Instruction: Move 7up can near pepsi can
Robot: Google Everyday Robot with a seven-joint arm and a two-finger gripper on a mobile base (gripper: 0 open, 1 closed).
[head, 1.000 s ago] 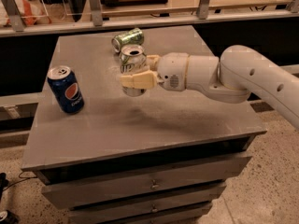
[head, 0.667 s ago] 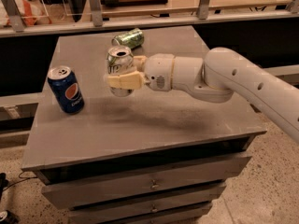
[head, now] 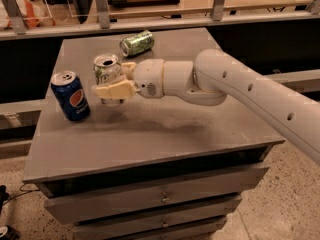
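Gripper (head: pixel 111 79) clenched around upright 7up can (head: pixel 105 69), just right of pepsi can (head: pixel 71 96), apart from it, near left edge of table (head: pixel 160 134). 1 green can (head: pixel 136 43) lying near back edge. Bare surface toward front and right.

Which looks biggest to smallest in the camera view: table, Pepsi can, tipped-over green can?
Largest: table.
Then Pepsi can.
Then green can, but it lies farther back, so that order is unsure.
The gripper, over the table, holds the 7up can.
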